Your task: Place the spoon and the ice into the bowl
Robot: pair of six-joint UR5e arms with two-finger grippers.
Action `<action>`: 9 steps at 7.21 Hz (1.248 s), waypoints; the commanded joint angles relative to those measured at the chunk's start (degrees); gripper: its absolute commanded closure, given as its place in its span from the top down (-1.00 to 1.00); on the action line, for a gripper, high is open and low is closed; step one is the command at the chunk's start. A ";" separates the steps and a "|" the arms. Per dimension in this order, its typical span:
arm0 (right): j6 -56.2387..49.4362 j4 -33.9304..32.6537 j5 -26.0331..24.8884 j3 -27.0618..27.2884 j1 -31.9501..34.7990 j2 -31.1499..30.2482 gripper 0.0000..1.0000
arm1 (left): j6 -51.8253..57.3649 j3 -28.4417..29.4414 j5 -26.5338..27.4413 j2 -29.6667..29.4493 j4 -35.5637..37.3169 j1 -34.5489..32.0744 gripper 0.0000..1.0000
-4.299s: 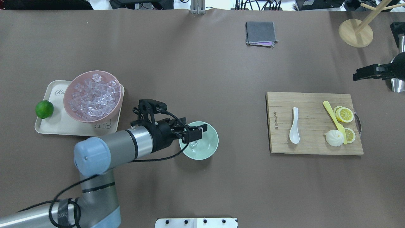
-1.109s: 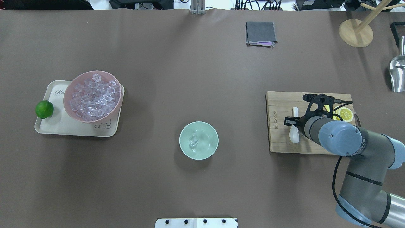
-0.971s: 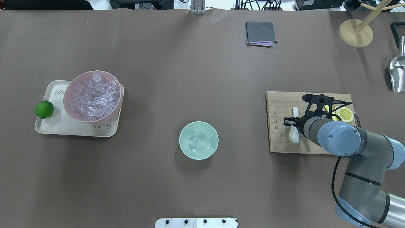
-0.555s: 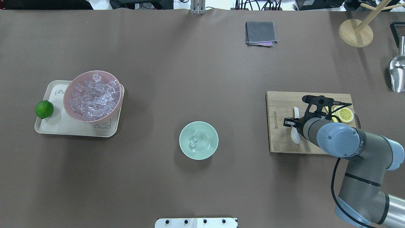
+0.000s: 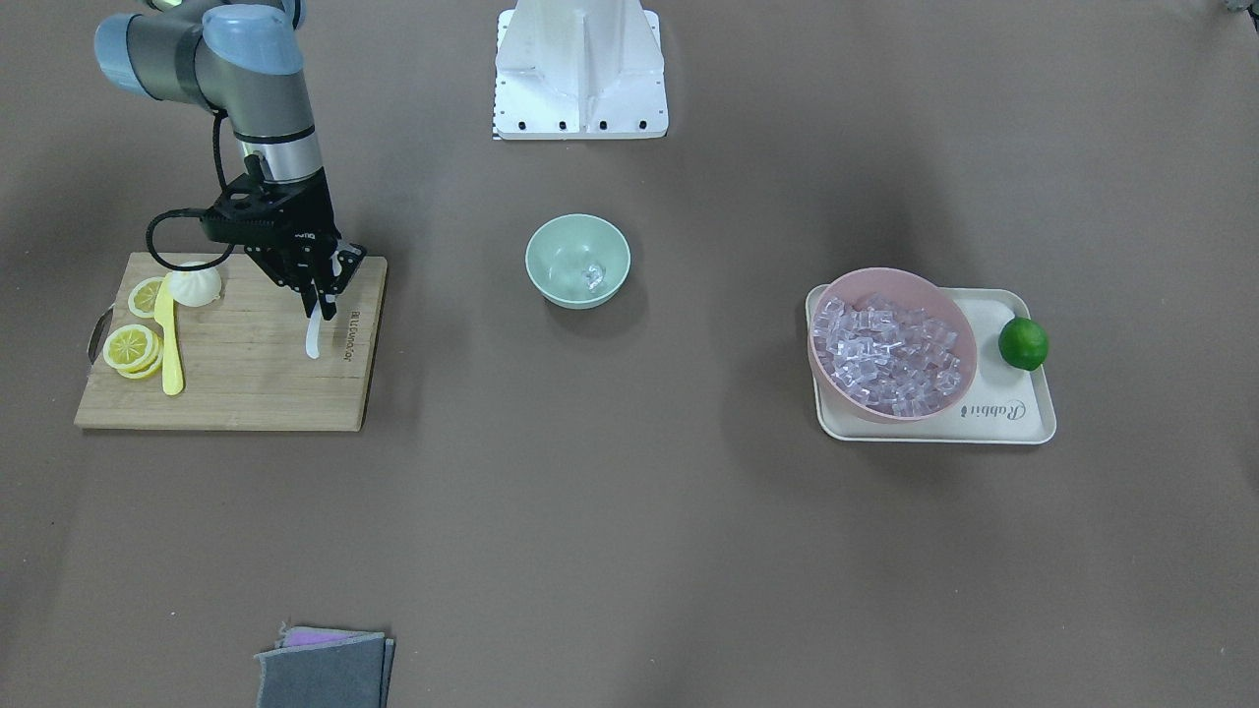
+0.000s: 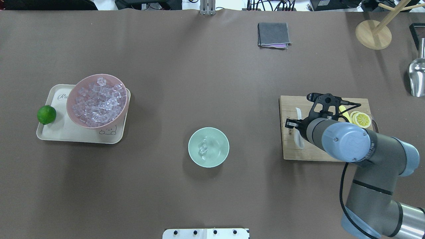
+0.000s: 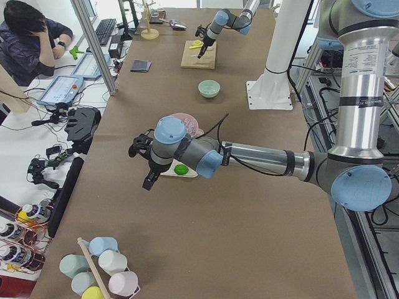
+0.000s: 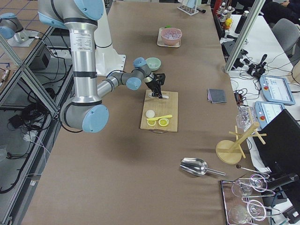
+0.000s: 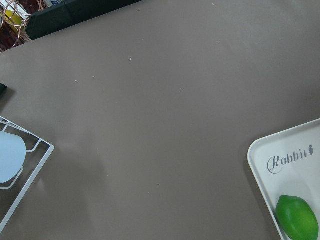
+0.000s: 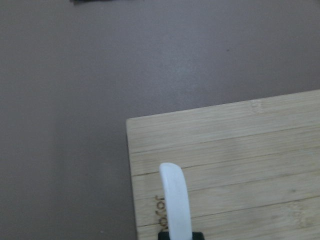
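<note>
My right gripper (image 6: 296, 125) is shut on the white spoon (image 6: 299, 136) and holds it just above the left part of the wooden cutting board (image 6: 294, 153). In the front view the spoon's handle (image 5: 313, 336) hangs below the gripper (image 5: 315, 295). The right wrist view shows the handle (image 10: 175, 200) over the board's corner (image 10: 240, 150). The mint-green bowl (image 6: 190, 146) stands mid-table with ice (image 6: 203, 148) inside. My left gripper (image 7: 148, 180) shows only in the left side view, near the table's left end; I cannot tell whether it is open.
A pink bowl (image 6: 70, 103) full of ice cubes sits on a cream tray (image 6: 49, 132) with a lime (image 6: 46, 114). Lemon slices (image 6: 362, 119) and a yellow knife (image 5: 169, 344) lie on the board. A grey cloth (image 6: 274, 35), wooden stand (image 6: 373, 35) and metal scoop (image 6: 416, 76) are at the back.
My right gripper closed on the spoon and lifted it, shifting left over the board. My left arm, earlier over the green bowl, has left the overhead view; ice lies in the bowl.
</note>
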 commanded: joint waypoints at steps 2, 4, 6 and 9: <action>18.36 -26.04 -0.18 0.23 -2.34 19.01 -1.00 | -0.73 -0.30 -0.01 0.25 -0.03 0.00 0.98; 31.90 -35.07 -0.70 -7.38 -4.55 31.16 -1.00 | -0.82 -0.56 -0.10 0.95 -0.03 0.09 0.98; 40.89 -35.53 -3.84 -18.10 -6.39 38.82 -1.00 | -0.73 -0.30 -0.19 0.95 -0.03 0.09 0.98; 44.89 -35.35 -5.72 -25.09 -8.51 43.08 -1.00 | -0.73 -0.30 -0.19 1.39 -0.03 0.09 0.98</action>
